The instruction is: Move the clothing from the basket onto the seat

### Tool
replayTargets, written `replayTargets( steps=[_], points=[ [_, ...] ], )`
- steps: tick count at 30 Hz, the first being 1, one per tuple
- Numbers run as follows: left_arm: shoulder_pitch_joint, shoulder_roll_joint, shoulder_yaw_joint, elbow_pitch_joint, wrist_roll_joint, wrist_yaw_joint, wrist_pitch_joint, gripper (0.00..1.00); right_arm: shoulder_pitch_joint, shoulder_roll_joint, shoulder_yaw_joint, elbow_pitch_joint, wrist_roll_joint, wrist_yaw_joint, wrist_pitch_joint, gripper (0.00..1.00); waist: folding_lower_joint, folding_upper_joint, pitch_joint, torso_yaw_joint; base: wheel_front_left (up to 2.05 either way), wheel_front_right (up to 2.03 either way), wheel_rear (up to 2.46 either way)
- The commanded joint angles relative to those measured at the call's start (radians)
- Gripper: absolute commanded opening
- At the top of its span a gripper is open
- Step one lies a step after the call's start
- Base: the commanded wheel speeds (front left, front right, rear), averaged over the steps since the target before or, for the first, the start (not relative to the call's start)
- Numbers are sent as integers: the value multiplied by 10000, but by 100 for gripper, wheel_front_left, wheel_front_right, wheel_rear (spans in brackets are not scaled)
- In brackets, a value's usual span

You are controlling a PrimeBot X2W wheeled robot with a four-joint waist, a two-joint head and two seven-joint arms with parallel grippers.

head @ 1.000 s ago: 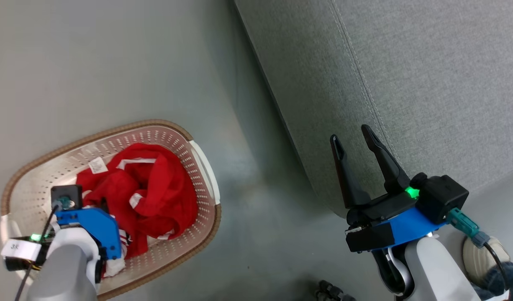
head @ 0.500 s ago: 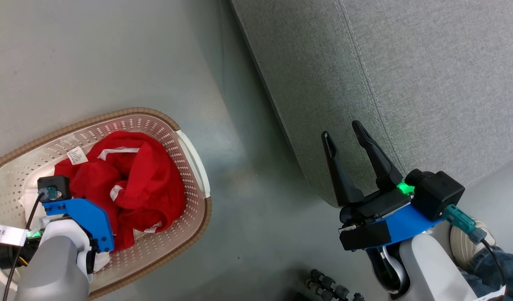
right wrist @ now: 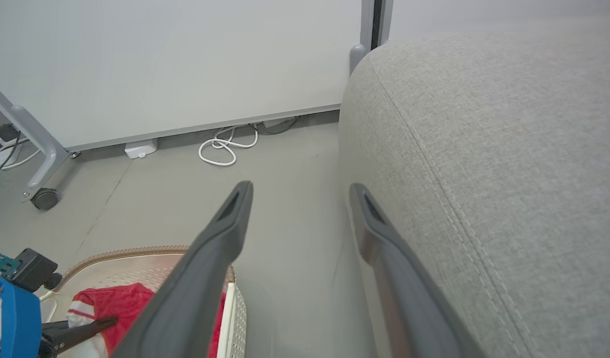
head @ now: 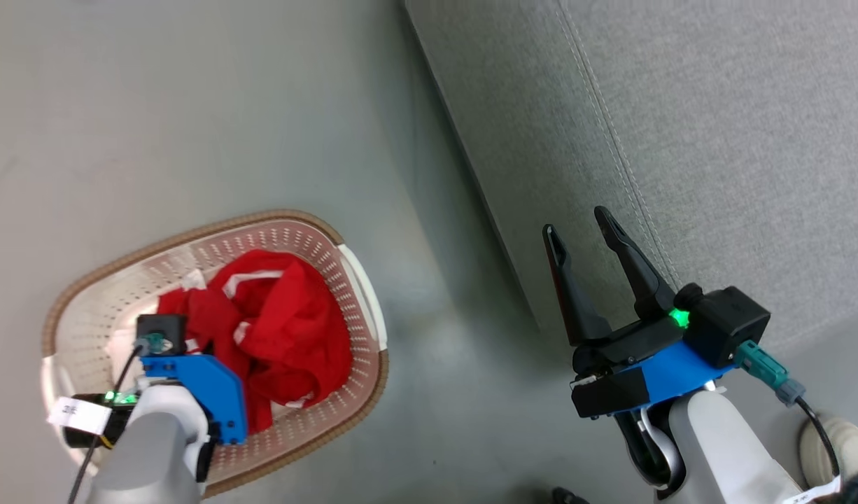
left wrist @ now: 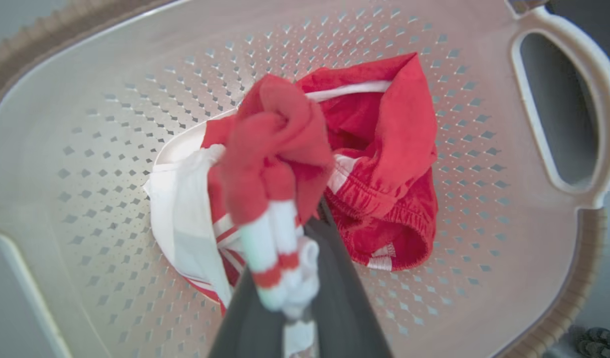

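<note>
Crumpled red clothing [left wrist: 384, 149], soft and slightly shiny, with white stripes along the edges, a gathered elastic band and a white inner patch. Heaped low in the cream perforated basket [head: 282, 214] with its brown woven-look rim, mostly toward the handle end nearest the seat. One bunched fold of red with red-and-white striped trim pinched tight between the closed fingers of the left gripper [left wrist: 305, 219], nearer the wrist camera than the rest of the heap. Right gripper [head: 577, 224] well apart from the basket, fingers spread wide with nothing between them, hovering at the rounded edge of the grey woven seat [head: 716, 140], near its stitched seam. Smooth grey floor [head: 191, 105] under basket and seat alike. From the right wrist: a pale wall panel [right wrist: 185, 59], a looped white cable [right wrist: 225, 146] at its foot, a slanting metal leg [right wrist: 21, 119] on a dark castor [right wrist: 44, 199] at the left
</note>
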Motion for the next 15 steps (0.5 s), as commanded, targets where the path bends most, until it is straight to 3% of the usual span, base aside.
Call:
replayTargets(
  steps=[1, 15],
  points=[
    [82, -168, -120, 45, 43, -103, -196, 0, -70, -25, -46, 115, -175, 5, -34, 100, 0, 0, -710, 621, 0, 0, 0],
    [371, -1160, -1467, -173, -33, -602, -1357, 0, 577, -28, -360, 975, -967, 5, -34, 100, 0, 0, -3478, 2455, 0, 0, 0]
  ],
)
